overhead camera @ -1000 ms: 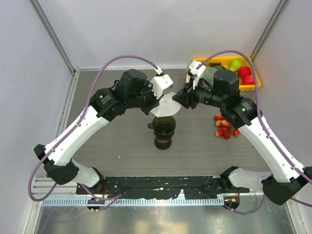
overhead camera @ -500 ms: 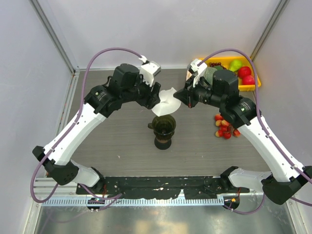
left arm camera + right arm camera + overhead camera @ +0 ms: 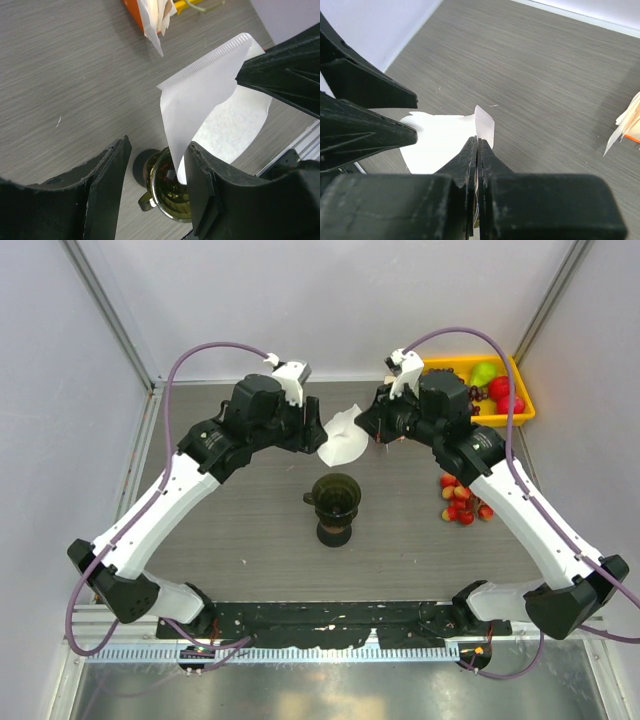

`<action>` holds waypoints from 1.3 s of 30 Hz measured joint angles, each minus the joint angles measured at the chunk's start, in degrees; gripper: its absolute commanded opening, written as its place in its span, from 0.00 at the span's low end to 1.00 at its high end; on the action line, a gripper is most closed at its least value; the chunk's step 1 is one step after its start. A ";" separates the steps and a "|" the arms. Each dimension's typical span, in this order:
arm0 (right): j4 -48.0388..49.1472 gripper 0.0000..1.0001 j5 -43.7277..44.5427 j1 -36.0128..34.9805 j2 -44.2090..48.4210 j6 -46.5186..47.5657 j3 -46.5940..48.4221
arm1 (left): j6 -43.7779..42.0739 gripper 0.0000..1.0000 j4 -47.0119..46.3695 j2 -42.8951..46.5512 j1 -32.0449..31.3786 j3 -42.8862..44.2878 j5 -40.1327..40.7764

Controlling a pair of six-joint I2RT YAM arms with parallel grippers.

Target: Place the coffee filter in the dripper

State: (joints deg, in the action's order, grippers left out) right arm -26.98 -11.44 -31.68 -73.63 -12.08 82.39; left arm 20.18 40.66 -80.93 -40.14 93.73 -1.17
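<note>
The coffee filter (image 3: 343, 438) is a thin white paper fan held in the air behind and above the dripper (image 3: 335, 498), a dark olive cup standing upright on the table. My right gripper (image 3: 366, 430) is shut on the filter's right edge; the right wrist view shows the jaws (image 3: 476, 146) pinched on the paper (image 3: 437, 142). My left gripper (image 3: 316, 436) is open at the filter's left side. In the left wrist view (image 3: 157, 150) the filter (image 3: 205, 97) hangs between its wide-apart fingers, its lower tip beside the right finger, with the dripper (image 3: 170, 192) below.
A yellow tray (image 3: 524, 410) of fruit sits at the back right. Small red fruits (image 3: 460, 500) lie on the table right of the dripper. The orange-edged pack of white papers (image 3: 150, 17) stands behind, also in the right wrist view (image 3: 626, 125).
The right gripper has carried the filter back, away from just over the dripper. The left gripper has drawn back and left with it.
</note>
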 measured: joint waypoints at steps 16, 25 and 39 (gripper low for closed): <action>5.03 0.05 0.83 0.02 0.13 -9.66 1.84 | 8.31 0.47 -10.97 4.68 2.19 -4.09 1.51; 6.38 0.53 1.11 -0.22 0.52 -10.32 0.96 | 10.84 0.00 -11.50 4.63 2.19 -4.24 -0.44; -1.77 0.90 0.17 -2.36 3.26 17.46 3.93 | -2.93 0.00 -10.71 4.55 1.18 -4.31 -3.61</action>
State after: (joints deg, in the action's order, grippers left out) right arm -28.75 -11.27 -34.04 -70.37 5.39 86.32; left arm 17.26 29.95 -76.38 -38.96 89.43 -4.78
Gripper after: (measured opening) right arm 0.902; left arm 0.035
